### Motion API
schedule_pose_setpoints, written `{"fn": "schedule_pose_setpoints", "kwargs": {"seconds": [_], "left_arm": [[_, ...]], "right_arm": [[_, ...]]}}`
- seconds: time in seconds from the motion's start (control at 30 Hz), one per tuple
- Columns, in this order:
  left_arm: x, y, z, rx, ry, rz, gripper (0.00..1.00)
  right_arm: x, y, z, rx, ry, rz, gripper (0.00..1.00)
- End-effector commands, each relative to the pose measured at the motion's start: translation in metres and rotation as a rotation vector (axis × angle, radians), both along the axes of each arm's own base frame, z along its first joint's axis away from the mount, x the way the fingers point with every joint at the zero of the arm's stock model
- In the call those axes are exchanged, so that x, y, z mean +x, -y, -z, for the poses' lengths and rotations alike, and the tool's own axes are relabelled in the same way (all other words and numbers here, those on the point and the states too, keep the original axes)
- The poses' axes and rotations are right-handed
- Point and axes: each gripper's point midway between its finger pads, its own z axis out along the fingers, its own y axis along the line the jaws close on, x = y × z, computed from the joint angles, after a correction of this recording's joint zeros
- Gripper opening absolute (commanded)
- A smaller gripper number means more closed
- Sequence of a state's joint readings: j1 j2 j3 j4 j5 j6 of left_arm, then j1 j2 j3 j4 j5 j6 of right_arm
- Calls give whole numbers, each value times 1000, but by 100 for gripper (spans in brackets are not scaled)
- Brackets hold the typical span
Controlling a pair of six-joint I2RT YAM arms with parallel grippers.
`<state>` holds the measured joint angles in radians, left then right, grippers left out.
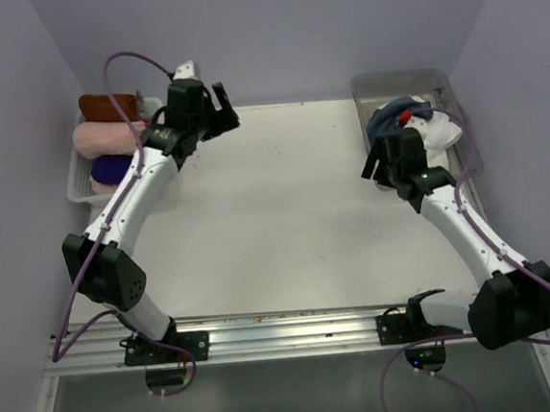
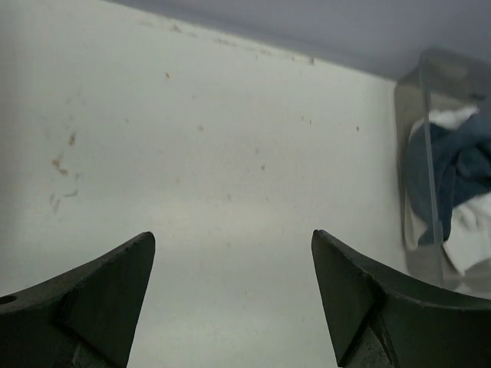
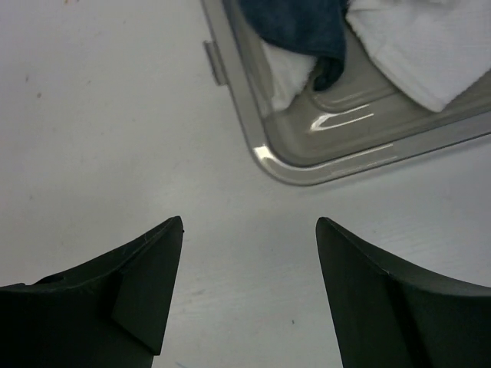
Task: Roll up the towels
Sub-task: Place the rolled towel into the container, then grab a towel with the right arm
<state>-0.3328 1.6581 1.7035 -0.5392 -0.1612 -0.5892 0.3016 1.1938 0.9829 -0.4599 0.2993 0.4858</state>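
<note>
Left gripper [image 1: 220, 109]: held above the far-left part of the surface [image 1: 275, 206], jaws spread wide, nothing between them; only bare surface is seen between its fingers in the left wrist view.

Right gripper [image 1: 379, 166]: held just outside the near-left corner of the clear bin [image 1: 408, 78], jaws likewise parted and nothing gripped; the bin's corner is seen beyond its fingertips in the right wrist view.

Dark slate-blue towel [image 1: 391, 119]: found crumpled in the clear bin at far right, lying partly over the white towel [image 1: 439, 134], which is bunched beneath and beside it. Both are unrolled. The small red item [image 1: 405, 115] seen above the blue cloth is the plug on the right gripper's cable.

Rust-brown towel [image 1: 107, 107]: seen at the far end of the white basket [image 1: 75, 182] at far left. Just in front of it lies a pale pink cloth cylinder [image 1: 105, 137], then a deep purple one [image 1: 108, 168], partly hidden by the left arm.
</note>
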Motion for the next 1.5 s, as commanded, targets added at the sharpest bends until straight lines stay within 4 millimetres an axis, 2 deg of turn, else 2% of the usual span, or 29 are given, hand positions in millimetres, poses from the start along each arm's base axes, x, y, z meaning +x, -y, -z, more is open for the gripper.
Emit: {"fn": "schedule_pose_setpoints", "kwargs": {"seconds": [0.0, 0.07, 0.13, 0.23, 0.27, 0.37, 0.4, 0.43, 0.5, 0.53, 0.63, 0.67, 0.7, 0.77, 0.8, 0.87, 0.9, 0.93, 1.0, 1.07, 1.1, 1.13, 1.2, 1.23, 1.27, 1.3, 1.33, 1.43, 1.47], "left_arm": [[-25, 43, 50, 73, -87, 130, 87], [-45, 77, 75, 70, -127, 222, 87], [-63, 100, 94, 73, -168, 294, 87], [-94, 118, 122, 66, -233, 365, 86], [-100, 122, 126, 63, -237, 379, 86], [-124, 133, 138, 51, -257, 433, 86], [-130, 136, 141, 47, -266, 445, 86], [-140, 140, 148, 42, -283, 472, 86], [-149, 144, 155, 41, -296, 484, 86], [-159, 150, 162, 31, -319, 517, 85], [-171, 156, 168, 23, -342, 545, 85], [-173, 155, 171, 23, -352, 540, 85], [-174, 155, 171, 21, -352, 540, 85], [-174, 153, 171, 24, -353, 531, 85], [-174, 152, 171, 25, -352, 527, 85], [-173, 151, 168, 29, -344, 516, 85], [-172, 150, 169, 34, -345, 513, 85], [-173, 149, 170, 36, -348, 509, 85], [-172, 150, 170, 37, -346, 510, 85], [-172, 153, 167, 31, -339, 528, 85], [-172, 153, 165, 31, -335, 528, 85], [-172, 151, 163, 35, -329, 523, 85], [-165, 146, 152, 64, -295, 500, 86], [-158, 139, 140, 88, -270, 465, 87], [-156, 135, 134, 108, -256, 457, 87], [-156, 128, 126, 120, -250, 445, 87], [-148, 123, 112, 116, -223, 427, 87], [-136, 105, 83, 71, -167, 409, 87], [-134, 101, 75, 65, -145, 410, 87]], "right_arm": [[32, 32, -10, 99, -9, 126, 74], [55, 53, 6, 100, -55, 205, 74], [83, 68, -1, 97, -34, 264, 77], [128, 84, 5, 130, -47, 321, 80], [139, 99, 7, 133, -42, 354, 81], [180, 113, 7, 120, -15, 381, 83], [195, 118, -14, 112, 20, 392, 83], [206, 124, 11, 93, -27, 411, 83], [229, 132, 0, 92, 5, 424, 83], [238, 134, 20, 90, -23, 435, 82], [257, 143, 22, 78, -17, 459, 79], [262, 143, 47, 79, -59, 458, 77], [268, 144, 43, 82, -51, 459, 76], [272, 143, 62, 98, -83, 459, 70], [275, 140, 61, 118, -76, 444, 68], [279, 137, 60, 141, -59, 431, 50], [282, 135, 52, 151, -33, 423, 39], [283, 134, 47, 160, -21, 413, 20], [282, 133, 26, 165, 16, 403, 0], [278, 130, 4, 175, 48, 386, 0], [274, 129, 4, 178, 52, 380, 0], [266, 127, -35, 186, 121, 365, 0], [251, 121, -50, 205, 162, 343, 0], [236, 118, -94, 215, 247, 325, 0], [225, 115, -114, 224, 291, 310, 0], [215, 112, -117, 230, 309, 295, 0], [194, 108, -162, 243, 400, 273, 0], [165, 92, -202, 253, 490, 186, 0], [148, 82, -230, 254, 544, 144, 0]]}}
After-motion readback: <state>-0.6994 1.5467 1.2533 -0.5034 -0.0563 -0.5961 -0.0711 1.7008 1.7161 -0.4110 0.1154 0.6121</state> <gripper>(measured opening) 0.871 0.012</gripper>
